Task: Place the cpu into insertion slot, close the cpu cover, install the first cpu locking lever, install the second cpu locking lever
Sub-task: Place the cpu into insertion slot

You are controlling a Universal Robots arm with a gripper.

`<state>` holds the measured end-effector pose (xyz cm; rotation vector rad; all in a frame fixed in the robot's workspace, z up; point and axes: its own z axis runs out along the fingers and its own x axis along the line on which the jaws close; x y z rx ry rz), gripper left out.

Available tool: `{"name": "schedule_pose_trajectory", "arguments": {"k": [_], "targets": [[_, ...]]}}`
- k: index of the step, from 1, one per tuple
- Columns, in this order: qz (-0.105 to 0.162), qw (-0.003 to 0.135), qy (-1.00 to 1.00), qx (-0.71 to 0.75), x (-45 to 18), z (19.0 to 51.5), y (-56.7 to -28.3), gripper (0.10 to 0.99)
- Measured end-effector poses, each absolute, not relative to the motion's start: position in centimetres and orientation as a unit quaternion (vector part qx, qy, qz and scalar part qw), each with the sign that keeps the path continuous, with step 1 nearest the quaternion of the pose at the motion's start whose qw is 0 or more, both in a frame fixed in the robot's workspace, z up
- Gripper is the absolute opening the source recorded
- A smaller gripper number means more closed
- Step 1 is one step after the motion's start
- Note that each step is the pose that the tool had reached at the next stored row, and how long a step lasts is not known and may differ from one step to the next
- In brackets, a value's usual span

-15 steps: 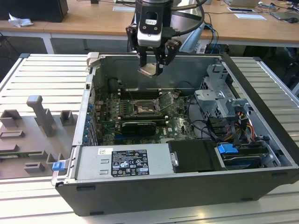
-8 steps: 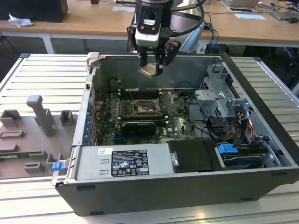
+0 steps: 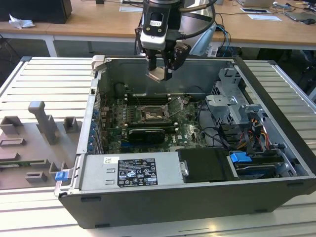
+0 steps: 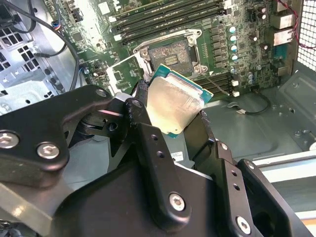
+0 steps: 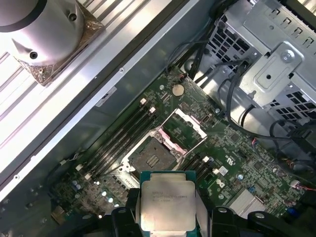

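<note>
1. The cpu [image 4: 173, 101] is a flat square chip with a pale silver top and a thin green edge.
2. The gripper [image 3: 161, 74] pinches the chip by two opposite edges, its fingers drawn in just to the chip's width, and holds it above the open computer case [image 3: 148, 212].
3. Below it, on the green board, the insertion slot [image 3: 150, 116] lies bare. Just to the exterior view's right of the slot, the cpu cover [image 3: 177, 104] stands swung up.
</note>
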<state>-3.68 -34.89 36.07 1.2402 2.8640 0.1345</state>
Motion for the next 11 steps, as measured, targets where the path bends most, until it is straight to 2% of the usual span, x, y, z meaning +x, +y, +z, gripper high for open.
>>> {"name": "schedule_pose_trajectory", "arguments": {"k": [11], "targets": [[0.043,0.010,0.904,0.424,-3.68,36.01,-34.89,0.537]]}}
